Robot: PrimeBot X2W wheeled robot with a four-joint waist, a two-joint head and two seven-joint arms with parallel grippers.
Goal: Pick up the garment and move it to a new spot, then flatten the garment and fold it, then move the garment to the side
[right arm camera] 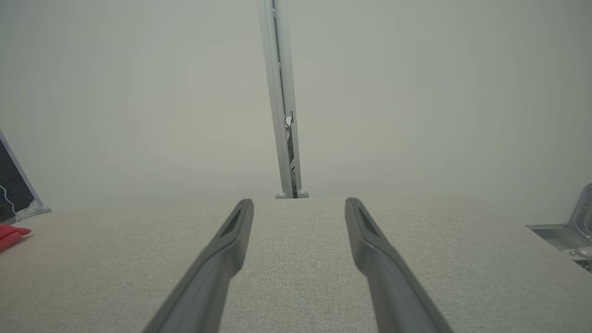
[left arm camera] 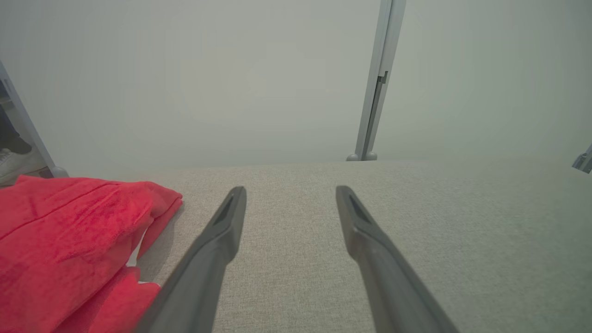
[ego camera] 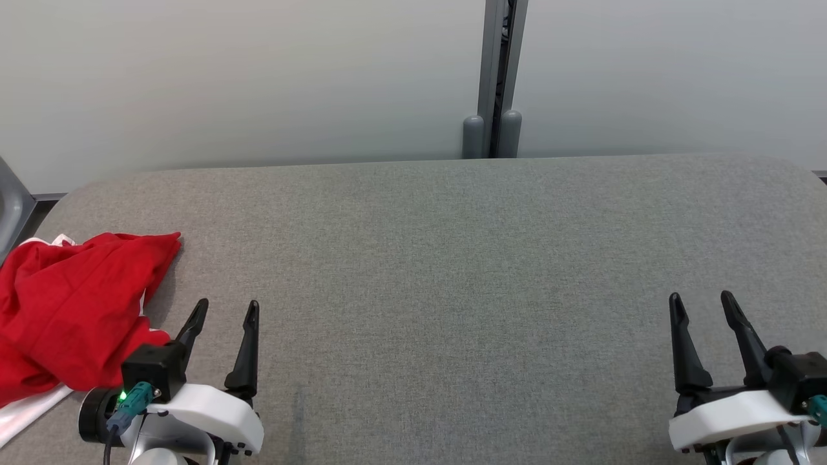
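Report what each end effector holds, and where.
Nothing. The left end effector and right end effector stand open; the red garment lies ungripped beside the left one.

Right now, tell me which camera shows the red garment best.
The head view: the garment lies crumpled at the table's left edge, seen from above. The left wrist view shows part close up; the right wrist view, a small corner.
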